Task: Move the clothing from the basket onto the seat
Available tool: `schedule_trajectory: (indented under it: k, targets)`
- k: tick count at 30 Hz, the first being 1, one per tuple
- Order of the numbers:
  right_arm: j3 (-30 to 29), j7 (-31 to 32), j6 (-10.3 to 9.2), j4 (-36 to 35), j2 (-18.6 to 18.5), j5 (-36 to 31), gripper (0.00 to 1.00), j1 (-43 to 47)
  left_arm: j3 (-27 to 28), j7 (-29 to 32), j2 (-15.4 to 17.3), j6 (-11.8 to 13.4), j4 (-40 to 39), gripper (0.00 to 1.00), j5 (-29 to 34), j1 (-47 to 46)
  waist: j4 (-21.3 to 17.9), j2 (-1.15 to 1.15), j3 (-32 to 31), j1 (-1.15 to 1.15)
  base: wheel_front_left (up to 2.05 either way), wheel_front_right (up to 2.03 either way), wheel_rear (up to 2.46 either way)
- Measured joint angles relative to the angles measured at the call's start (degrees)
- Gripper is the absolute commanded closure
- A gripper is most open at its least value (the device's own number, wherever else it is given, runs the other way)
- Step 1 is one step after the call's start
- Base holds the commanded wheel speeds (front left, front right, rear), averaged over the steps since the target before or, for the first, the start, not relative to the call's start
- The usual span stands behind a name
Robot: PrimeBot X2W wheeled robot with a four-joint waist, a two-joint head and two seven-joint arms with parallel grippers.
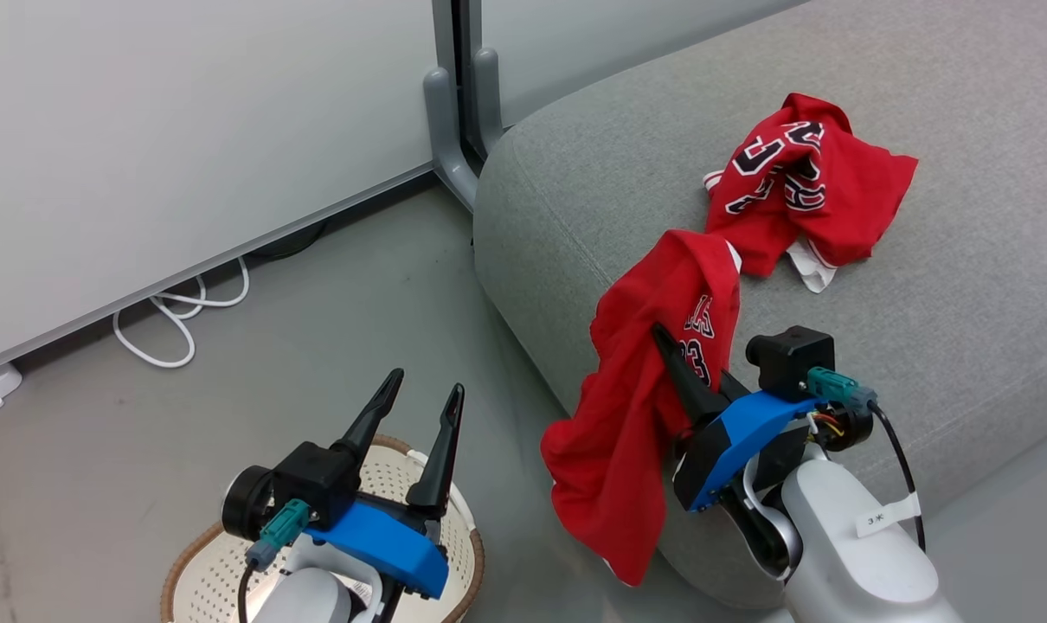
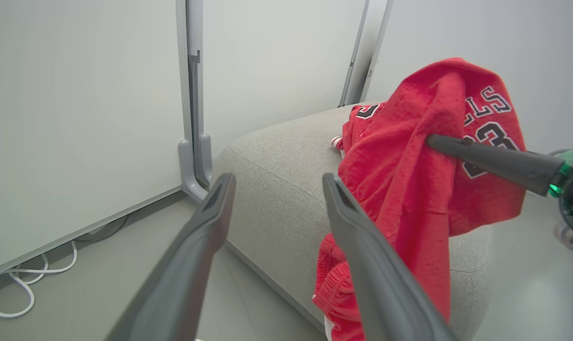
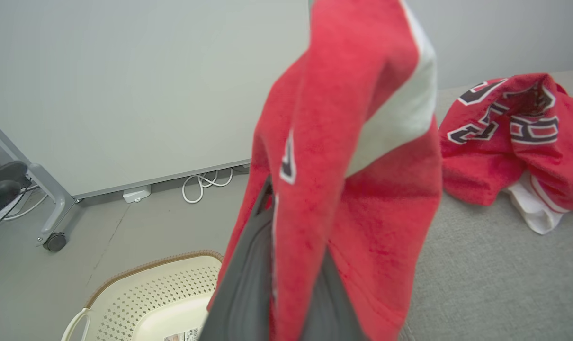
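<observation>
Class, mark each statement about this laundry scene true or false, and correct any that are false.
1. The right end effector is shut on a red garment. True.
2. The left end effector grips clothing. False: it is open and holds nothing.
3. A second garment, also red, lies on the grey seat. True.
4. The basket stands on the seat. False: it stands on the floor beside the seat.
5. The held garment lies flat on the seat. False: it drapes over the seat's edge and hangs down its front.
</observation>
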Motion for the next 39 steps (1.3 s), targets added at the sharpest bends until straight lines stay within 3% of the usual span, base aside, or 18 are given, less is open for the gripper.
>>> schedule_trajectory:
  k: [26, 31, 39]
  targets:
    - [-3.6, -0.2, 0.0, -0.7, 0.0, 0.5, 1.0, -2.8, 0.4, 0.0, 0.5, 0.0, -0.8, 0.0, 0.2, -0.4, 1.0, 0.0, 2.5, 0.0, 0.0, 0.0, 0.0]
    - [-6.2, 3.6, 0.0, -2.4, -0.2, -1.2, 1.0, -8.4, 0.3, 0.0, 1.7, 0.0, -1.7, 0.0, 1.0, -1.5, 0.7, 0.0, 4.7, 0.0, 0.0, 0.0, 0.0]
    - [-14.1, 12.8, 0.01, -10.5, -6.2, -2.1, 1.0, -20.3, -0.2, 0.0, 3.7, 0.0, -3.0, 0.0, 1.5, -4.7, 1.5, 0.0, 10.2, 0.0, 0.0, 0.0, 0.0]
